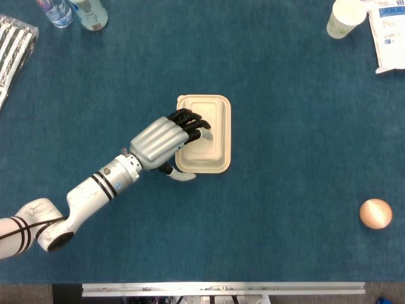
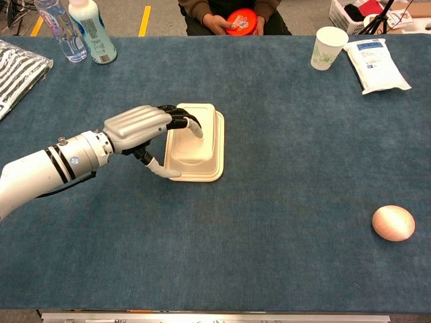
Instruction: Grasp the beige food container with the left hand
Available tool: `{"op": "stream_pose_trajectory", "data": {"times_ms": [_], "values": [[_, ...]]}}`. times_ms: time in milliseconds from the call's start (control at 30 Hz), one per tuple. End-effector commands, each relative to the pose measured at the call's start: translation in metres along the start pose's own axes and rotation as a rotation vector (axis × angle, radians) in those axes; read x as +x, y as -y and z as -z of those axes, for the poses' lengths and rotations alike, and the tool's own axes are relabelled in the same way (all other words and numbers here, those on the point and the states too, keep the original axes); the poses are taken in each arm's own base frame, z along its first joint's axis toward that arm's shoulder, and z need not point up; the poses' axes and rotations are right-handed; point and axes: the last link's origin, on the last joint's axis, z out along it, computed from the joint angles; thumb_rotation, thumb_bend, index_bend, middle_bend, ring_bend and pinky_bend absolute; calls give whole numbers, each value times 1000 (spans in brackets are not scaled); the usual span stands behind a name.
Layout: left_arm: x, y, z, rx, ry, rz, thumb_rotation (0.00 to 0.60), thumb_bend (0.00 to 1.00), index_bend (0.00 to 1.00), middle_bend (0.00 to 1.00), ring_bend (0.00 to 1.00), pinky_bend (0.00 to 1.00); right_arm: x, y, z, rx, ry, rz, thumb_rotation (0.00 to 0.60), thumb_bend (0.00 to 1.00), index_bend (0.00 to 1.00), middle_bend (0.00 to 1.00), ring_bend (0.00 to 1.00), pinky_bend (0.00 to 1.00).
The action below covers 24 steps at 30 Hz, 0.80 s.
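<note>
Your left hand (image 1: 166,138) (image 2: 147,128) is draped over the left side of the beige food container (image 1: 207,134) (image 2: 197,143), which sits upside down on the blue table mat (image 1: 272,190) (image 2: 283,202). The fingers (image 1: 200,128) (image 2: 191,124) curl down onto the raised top of the container, and the thumb (image 1: 181,175) (image 2: 163,171) lies along its near rim, so you have a grip closing around its left edge; the container rests flat on the mat. Well right of the container and nearer you lies a peach-coloured ball (image 1: 375,213) (image 2: 393,223). Far beyond the container to the right stands a paper cup (image 1: 345,18) (image 2: 328,47), with a white packet (image 1: 387,35) (image 2: 375,64) beside it. Your right hand appears in neither view.
</note>
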Motion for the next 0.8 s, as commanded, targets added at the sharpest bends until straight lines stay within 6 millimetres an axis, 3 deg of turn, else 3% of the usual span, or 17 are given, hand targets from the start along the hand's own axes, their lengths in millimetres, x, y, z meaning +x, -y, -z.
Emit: {"op": "stream_pose_trajectory", "data": {"times_ms": [33,533,800], "values": [[7,-1,1,-3,-24,18,474,153,251,188,121,115,0,-1,1,-2,-1,1,600,160,250,362,263,255],[-7,2,8,4,37,-36,486,153,251,189,121,115,-1,-1,2,-11,3,3,600,159,251,362,263,255],[12,3,13,10,-56,8,482,153,251,189,121,115,0,-3,3,-18,0,2,600,159,251,362,263,255]]}}
